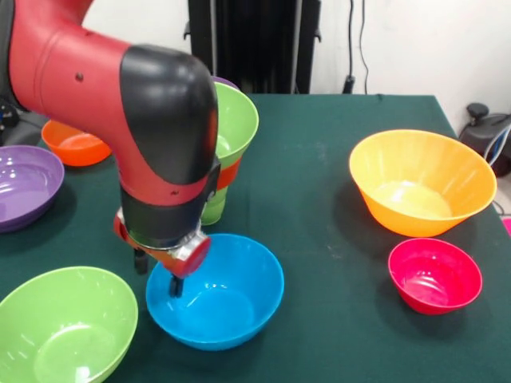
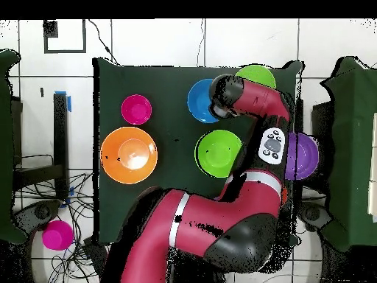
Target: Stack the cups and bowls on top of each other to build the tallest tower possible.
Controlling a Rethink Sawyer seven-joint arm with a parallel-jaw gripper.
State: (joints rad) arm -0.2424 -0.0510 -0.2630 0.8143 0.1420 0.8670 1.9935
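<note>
One gripper (image 1: 164, 275) dips into the blue bowl (image 1: 219, 299); cannot tell its opening.

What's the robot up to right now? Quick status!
Gripper down at the blue bowl's rim; grip unclear. Tower stands behind the arm, green bowl on top. Nothing blocking.

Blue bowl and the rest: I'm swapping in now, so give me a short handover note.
Gripper: at the blue bowl's near-left rim; whether the jaws grip it I cannot tell.
Tower: stands behind the arm, lime-green bowl on top, orange-red band below.
Loose: large orange bowl, pink-red bowl, lime-green bowl, purple bowl, small orange-red bowl.
Done: tower started.
Left: add the loose bowls.
</note>
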